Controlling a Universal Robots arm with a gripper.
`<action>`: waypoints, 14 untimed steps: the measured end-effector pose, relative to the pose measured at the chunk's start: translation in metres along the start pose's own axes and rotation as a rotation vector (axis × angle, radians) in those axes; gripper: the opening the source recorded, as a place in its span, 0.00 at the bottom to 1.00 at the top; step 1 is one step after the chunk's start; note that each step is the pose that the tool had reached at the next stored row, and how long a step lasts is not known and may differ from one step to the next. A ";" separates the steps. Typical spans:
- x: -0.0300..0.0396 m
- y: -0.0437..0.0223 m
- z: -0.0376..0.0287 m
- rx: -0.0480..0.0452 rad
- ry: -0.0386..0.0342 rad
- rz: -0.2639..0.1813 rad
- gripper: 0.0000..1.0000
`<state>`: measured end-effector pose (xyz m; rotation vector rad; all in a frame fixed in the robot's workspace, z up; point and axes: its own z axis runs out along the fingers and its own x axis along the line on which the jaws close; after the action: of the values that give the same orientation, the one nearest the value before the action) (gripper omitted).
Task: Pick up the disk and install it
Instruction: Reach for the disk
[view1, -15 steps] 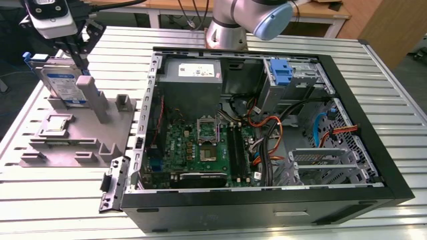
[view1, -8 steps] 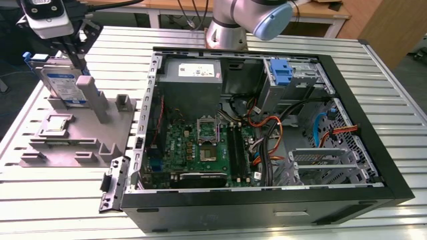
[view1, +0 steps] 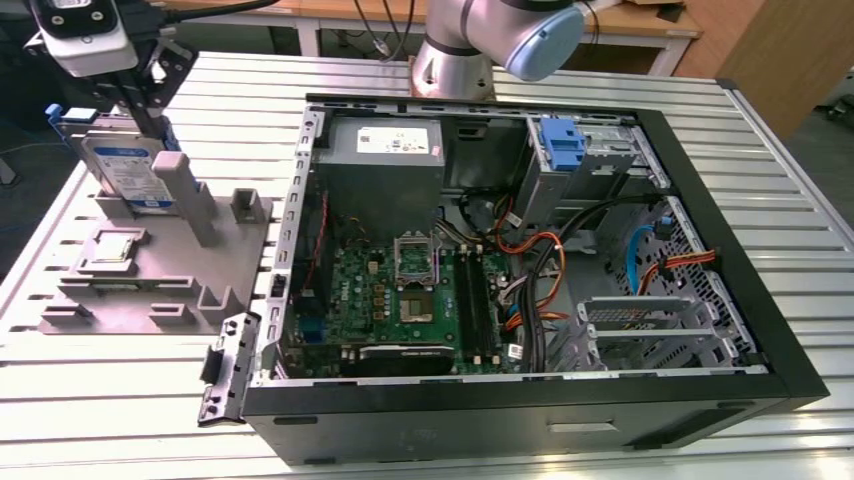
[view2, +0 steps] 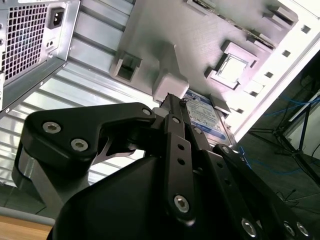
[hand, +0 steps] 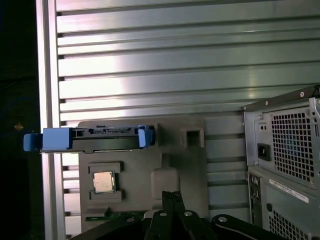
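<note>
At the upper left of the exterior view, the arm's black gripper (view1: 140, 112) hangs over a flat grey plastic fixture plate (view1: 147, 290) that lies on the ribbed aluminium worktop (view1: 80, 400). In both wrist views its fingers (hand: 166, 207) are drawn together with no gap showing between them, and they hold nothing. Directly under the gripper, still at the upper left, the silver-grey rectangular disk (view1: 123, 165) with a white-and-blue label and bright blue plastic rails stands on edge in the fixture. It is just beside a grey upright post (view1: 180, 185). Whether the fingers touch the disk cannot be told. In the first wrist view the disk (hand: 90, 140) is seen edge-on, apart from the fingertips. In the second wrist view its label (view2: 205, 116) shows just past them.

Lower on the plate, at the left of the exterior view, sits a small square grey chip (view1: 114, 250).

To the right, filling the centre and right of the exterior view, an open black computer case (view1: 787, 330) lies on its side. Inside it are a green motherboard (view1: 387, 290), a silver power supply (view1: 380, 150) and a narrow blue plastic latch (view1: 563, 145) near the top edge.
</note>
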<state>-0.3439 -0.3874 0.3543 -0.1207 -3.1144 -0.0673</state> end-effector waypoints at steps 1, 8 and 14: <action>0.0007 0.0000 0.0001 -0.0001 -0.0001 0.000 0.10; 0.0046 0.0000 0.0007 -0.0001 -0.0001 0.000 0.10; 0.0079 -0.0002 0.0014 -0.0001 -0.0001 0.000 0.10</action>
<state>-0.3518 -0.3870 0.3531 -0.1207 -3.1145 -0.0674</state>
